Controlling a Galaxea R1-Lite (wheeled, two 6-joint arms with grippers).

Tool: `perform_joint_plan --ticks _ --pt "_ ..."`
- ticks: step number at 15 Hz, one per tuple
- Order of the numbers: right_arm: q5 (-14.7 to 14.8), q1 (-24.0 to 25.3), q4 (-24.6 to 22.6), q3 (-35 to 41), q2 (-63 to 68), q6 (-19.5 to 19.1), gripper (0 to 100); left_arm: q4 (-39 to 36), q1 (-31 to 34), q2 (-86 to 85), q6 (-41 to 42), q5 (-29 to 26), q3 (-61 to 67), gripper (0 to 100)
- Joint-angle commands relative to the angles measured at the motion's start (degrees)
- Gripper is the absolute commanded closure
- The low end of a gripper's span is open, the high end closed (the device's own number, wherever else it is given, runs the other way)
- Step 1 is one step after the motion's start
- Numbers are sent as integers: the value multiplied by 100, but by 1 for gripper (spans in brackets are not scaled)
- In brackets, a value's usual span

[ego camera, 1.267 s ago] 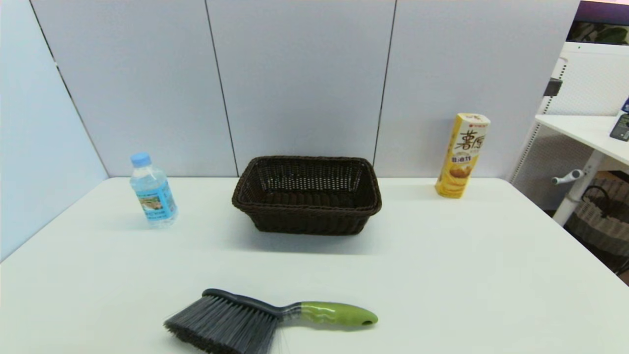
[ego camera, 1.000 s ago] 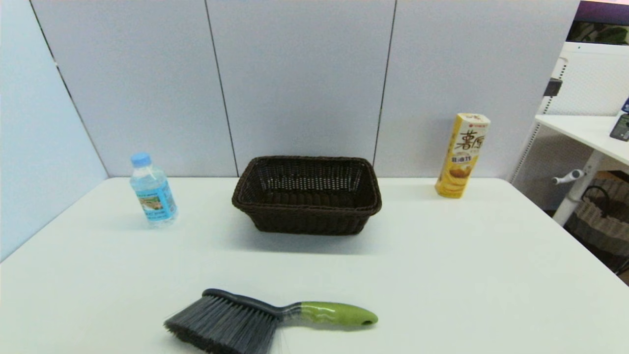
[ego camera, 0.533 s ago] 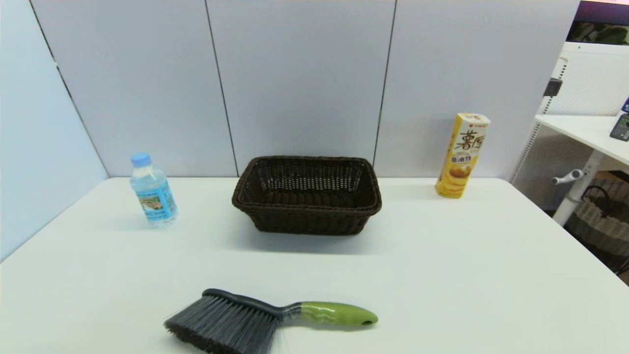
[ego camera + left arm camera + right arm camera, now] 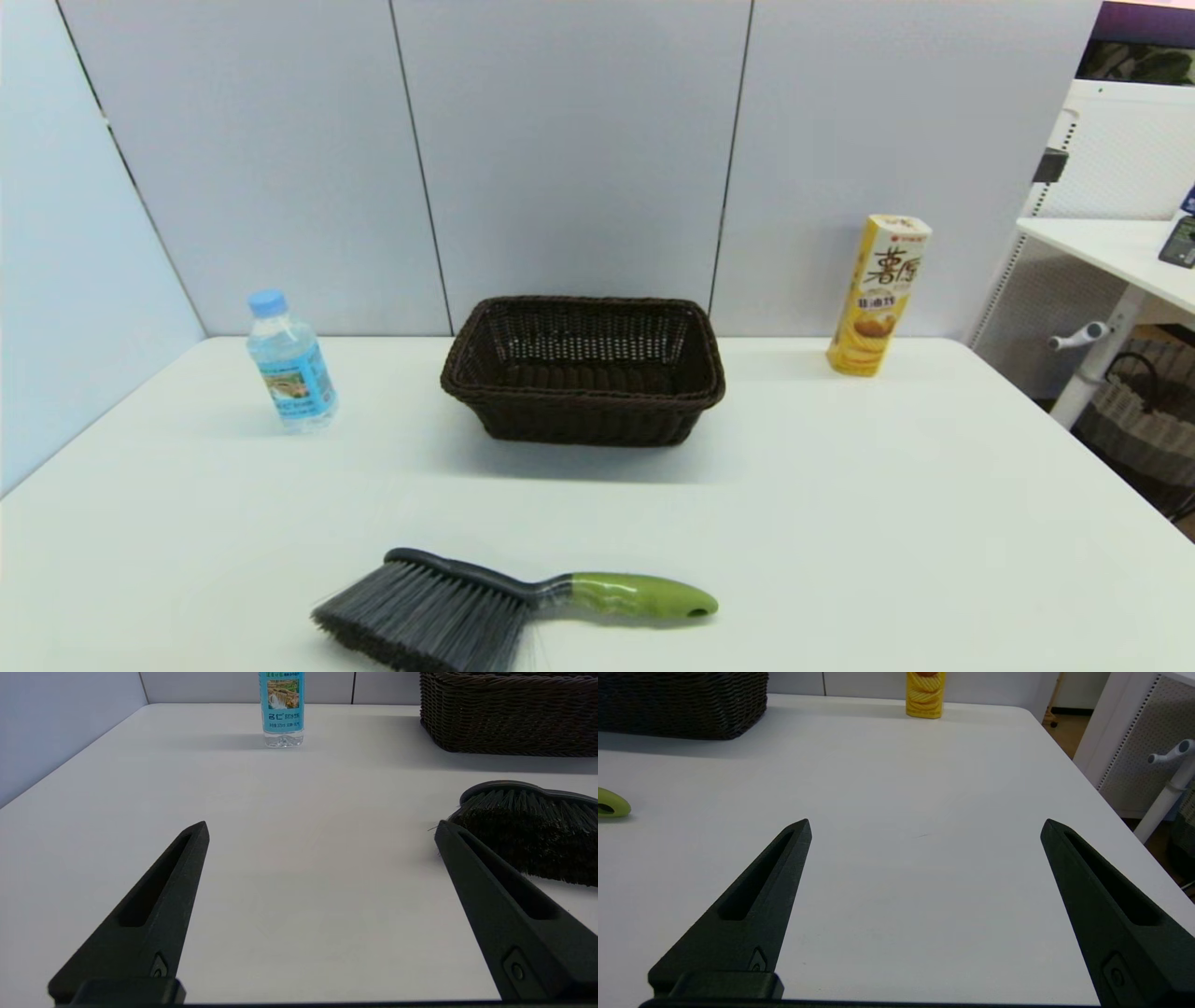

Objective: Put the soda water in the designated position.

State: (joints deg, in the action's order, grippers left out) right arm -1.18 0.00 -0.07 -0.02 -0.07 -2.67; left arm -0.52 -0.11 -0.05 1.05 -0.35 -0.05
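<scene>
The soda water (image 4: pixel 290 364) stands upright on the white table (image 4: pixel 840 523), long axis vertical, light blue cap (image 4: pixel 267 301) on top, at the far left of the tabletop, well left of the brown basket (image 4: pixel 583 369). In the left wrist view the bottle (image 4: pixel 282 709) sits far ahead of the left gripper (image 4: pixel 322 830), slightly off the midline between its 2 fingers, with bare table between them. The left gripper holds nothing and its fingers are spread wide, low over the near left of the table, just beside the brush (image 4: pixel 528 830) bristles. The right gripper (image 4: pixel 924 828) is likewise spread wide and holds nothing, over the near right, pointing toward the yellow box (image 4: pixel 926 694)
</scene>
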Motion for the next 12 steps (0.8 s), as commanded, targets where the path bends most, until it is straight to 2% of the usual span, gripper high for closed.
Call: perform_joint_plan --ticks 1,2,4,6,8,12 --pt "-5 0 -1 2 7 -5 0 0 -15 198 -35 0 -4 0" --pt "-5 0 -1 2 7 -5 0 -18 -7 304 -8 27 -21 0" --pt "4 0 -1 2 7 -5 0 17 -59 1402 18 53 -927 0" --pt "-5 0 -1 2 7 -5 0 184 -121 2422 -70 106 -2166 0" --pt "-5 0 -1 2 7 -5 0 369 -156 3828 -158 519 -3678 0" --pt "-5 0 -1 2 7 -5 0 -387 -42 5946 -272 642 -5119 0"
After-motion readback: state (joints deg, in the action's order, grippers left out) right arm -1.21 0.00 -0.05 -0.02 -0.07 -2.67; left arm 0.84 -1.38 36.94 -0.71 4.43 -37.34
